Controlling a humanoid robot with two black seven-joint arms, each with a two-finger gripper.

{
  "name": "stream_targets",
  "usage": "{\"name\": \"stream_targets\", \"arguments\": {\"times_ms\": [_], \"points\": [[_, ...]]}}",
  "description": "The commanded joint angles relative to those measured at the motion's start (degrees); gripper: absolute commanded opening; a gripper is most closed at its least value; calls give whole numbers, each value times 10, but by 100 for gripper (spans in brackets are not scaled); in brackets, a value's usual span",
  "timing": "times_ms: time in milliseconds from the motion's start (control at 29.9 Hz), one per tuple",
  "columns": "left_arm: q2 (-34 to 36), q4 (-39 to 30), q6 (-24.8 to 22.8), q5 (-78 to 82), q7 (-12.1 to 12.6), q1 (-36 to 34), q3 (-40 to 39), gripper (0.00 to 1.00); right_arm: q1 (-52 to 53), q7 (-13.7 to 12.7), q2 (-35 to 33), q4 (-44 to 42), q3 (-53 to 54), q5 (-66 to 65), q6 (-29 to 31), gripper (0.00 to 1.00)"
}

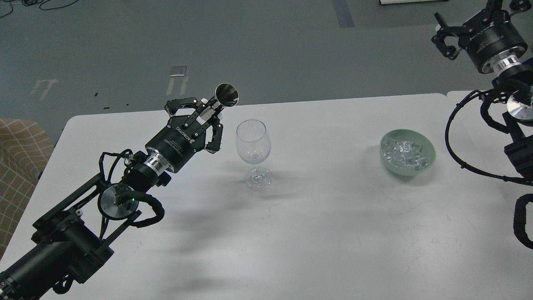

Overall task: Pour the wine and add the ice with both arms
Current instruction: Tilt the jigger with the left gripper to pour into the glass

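1. Left gripper (pixel 207 118): seen at the far end of the left arm (pixel 83 216), raised over the table's left half. Its fingers are pinched on a small metal cup (pixel 225 96).
2. Metal cup: held tilted, its open mouth turned up and to the right, just left of and above the rim of the wine glass. No liquid can be made out inside it.
3. Wine glass (pixel 253 146): stemmed, clear, standing upright on the table near its middle, just right of the left gripper and not touched by it. Its bowl is empty.
4. Pale green bowl (pixel 429 160): set on the table's right side, well apart from the wine glass.
5. Ice (pixel 404 152): clear cubes heaped inside the green bowl.
6. Right gripper (pixel 447 39): seen at the upper right, lifted beyond the table's far edge, well apart from the bowl. Its fingers are spread and nothing is held between them.
7. Table (pixel 291 233): white, with rounded corners.
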Motion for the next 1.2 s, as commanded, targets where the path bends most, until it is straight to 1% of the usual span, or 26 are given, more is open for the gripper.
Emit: {"name": "stream_targets", "arguments": {"times_ms": [0, 267, 468, 635, 935, 1069, 1169], "points": [[-3, 0, 5, 13, 1, -3, 1, 0, -1, 0, 0, 0, 0, 0, 0, 100], [3, -3, 21, 102, 16, -11, -1, 0, -3, 0, -5, 0, 1, 0, 0, 100], [4, -7, 18, 118, 14, -19, 1, 0, -3, 0, -5, 1, 1, 0, 0, 100], [5, -7, 9, 212, 14, -17, -2, 0, -5, 0, -7, 15, 0, 0, 0, 100], [7, -6, 9, 223, 14, -17, 0, 0, -6, 0, -7, 16, 1, 0, 0, 100], [11, -5, 7, 269, 11, -17, -3, 0, -7, 0, -7, 19, 1, 0, 0, 100], [14, -3, -4, 296, 10, -17, -7, 0, -7, 0, -7, 19, 1, 0, 0, 100]]}}
